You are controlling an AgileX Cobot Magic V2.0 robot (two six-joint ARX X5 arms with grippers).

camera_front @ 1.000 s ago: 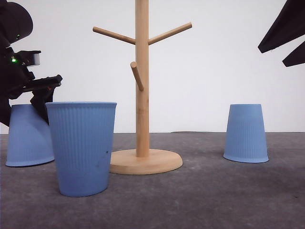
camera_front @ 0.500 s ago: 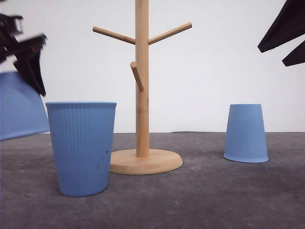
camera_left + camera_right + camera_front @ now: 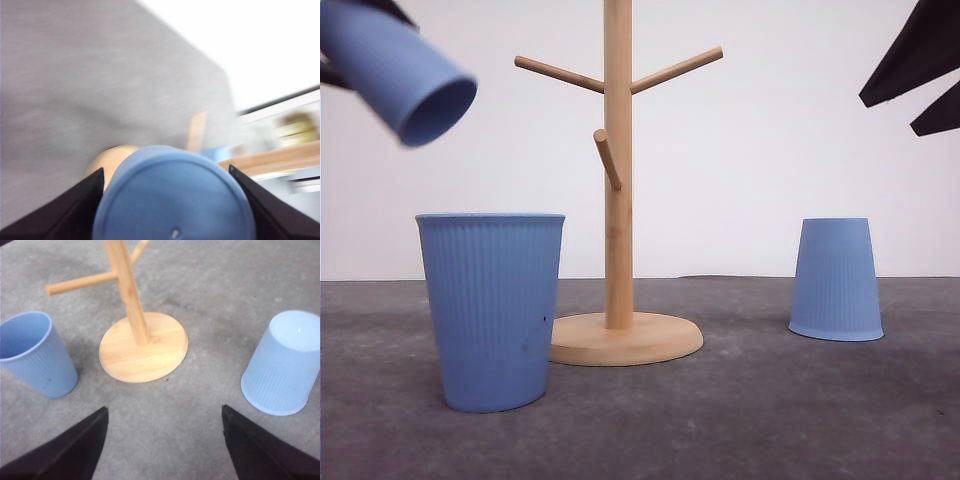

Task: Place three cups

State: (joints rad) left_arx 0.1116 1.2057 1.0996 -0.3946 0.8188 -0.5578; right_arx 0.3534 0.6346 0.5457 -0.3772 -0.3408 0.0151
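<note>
My left claw (image 3: 170,200) clamps a ribbed light-blue tapered cup (image 3: 395,65) at upper left; my right claw (image 3: 162,440) hangs open above the grey matte table (image 3: 760,400), before a white wall (image 3: 780,150).

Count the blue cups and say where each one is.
3. One cup stands upright on the table left of the wooden rack. One sits upside down to its right. The third is tilted in the air, held by the left gripper.
</note>
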